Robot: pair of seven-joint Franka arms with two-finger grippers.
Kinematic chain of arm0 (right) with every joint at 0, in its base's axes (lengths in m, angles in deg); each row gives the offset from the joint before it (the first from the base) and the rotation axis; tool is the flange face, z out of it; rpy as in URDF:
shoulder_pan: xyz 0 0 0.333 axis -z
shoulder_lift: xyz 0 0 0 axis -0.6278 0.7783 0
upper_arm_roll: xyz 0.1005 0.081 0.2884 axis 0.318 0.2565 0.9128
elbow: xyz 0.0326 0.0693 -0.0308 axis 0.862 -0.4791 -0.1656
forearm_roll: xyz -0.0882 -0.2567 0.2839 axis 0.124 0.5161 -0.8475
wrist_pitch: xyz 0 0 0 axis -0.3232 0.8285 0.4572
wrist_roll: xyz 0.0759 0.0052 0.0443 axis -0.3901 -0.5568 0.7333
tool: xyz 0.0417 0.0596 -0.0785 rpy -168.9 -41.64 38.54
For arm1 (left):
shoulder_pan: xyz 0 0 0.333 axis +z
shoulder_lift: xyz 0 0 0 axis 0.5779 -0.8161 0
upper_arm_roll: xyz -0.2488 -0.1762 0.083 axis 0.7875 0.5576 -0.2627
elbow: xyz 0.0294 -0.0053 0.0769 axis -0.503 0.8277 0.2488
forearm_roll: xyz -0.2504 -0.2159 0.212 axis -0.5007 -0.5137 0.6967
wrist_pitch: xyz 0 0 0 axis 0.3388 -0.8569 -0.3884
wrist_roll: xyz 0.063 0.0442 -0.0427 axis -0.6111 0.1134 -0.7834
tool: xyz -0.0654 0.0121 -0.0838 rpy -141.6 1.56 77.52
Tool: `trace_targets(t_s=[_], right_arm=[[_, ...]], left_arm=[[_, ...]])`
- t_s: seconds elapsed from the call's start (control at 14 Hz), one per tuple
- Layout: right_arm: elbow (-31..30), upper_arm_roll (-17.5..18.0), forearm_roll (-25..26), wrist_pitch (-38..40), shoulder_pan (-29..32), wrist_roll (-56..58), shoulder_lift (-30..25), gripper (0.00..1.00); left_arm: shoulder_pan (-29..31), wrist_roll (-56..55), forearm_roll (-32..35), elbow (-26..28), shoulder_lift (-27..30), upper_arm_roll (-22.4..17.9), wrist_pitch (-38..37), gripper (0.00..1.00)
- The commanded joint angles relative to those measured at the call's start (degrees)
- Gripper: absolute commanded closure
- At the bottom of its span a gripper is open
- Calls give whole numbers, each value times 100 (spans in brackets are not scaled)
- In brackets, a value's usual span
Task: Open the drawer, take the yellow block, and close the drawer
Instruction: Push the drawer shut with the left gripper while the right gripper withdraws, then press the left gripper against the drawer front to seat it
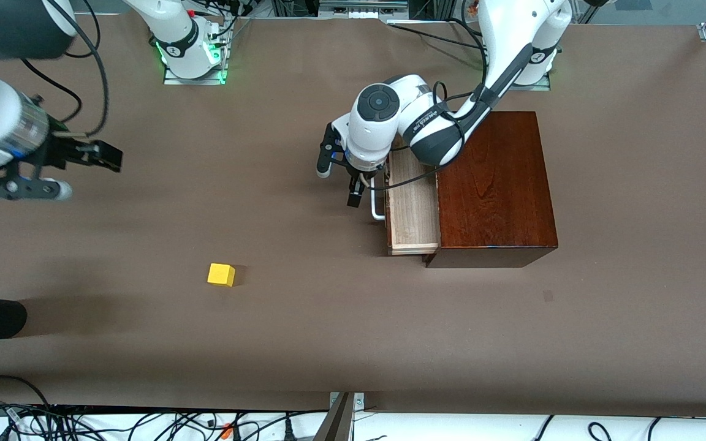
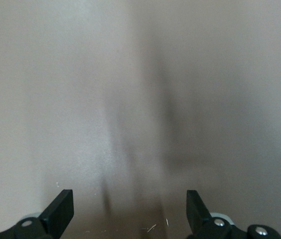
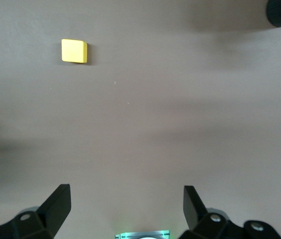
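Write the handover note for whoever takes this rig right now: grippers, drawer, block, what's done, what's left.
Left gripper: open, holding nothing, beside the white handle of the drawer.
Right gripper: open, empty, moving in the air over bare table at the right arm's end.
Drawer: partly pulled out of the wooden box; the pale tray that shows holds nothing.
Yellow block: on the table, outside the drawer, nearer the front camera than the box and toward the right arm's end.
Done: drawer open, block out.
Left: push the drawer shut, probably with the left gripper.
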Motion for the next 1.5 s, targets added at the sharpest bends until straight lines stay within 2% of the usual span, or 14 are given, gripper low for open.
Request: trace_targets(t_s=[0.0,0.21,0.5,0.72,0.93,1.43], right_arm=[[-668,-136,-94,-96,24,151,-608,0],[-1081,-373,-94,-368,24,326,-881,0],[-1153,-883,-94,-491,16,994,-970,0],[-1144,-910,-103,-562,16,961,-953,0],[-1109,-910,-410,-606,16,907,-917,0],[-1109,-945,-744,-589,16,652,-952,0]], left_arm=[[-1,-118,196,-23,-50,-34,-32,0],[61,-118,196,-58,29,-77,-567,0],[87,-100,196,-67,38,-156,-831,0],[209,-74,205,-181,82,-209,-1279,0],[447,5,240,-181,161,-201,-1516,0],[711,111,240,-181,266,-174,-1693,0]])
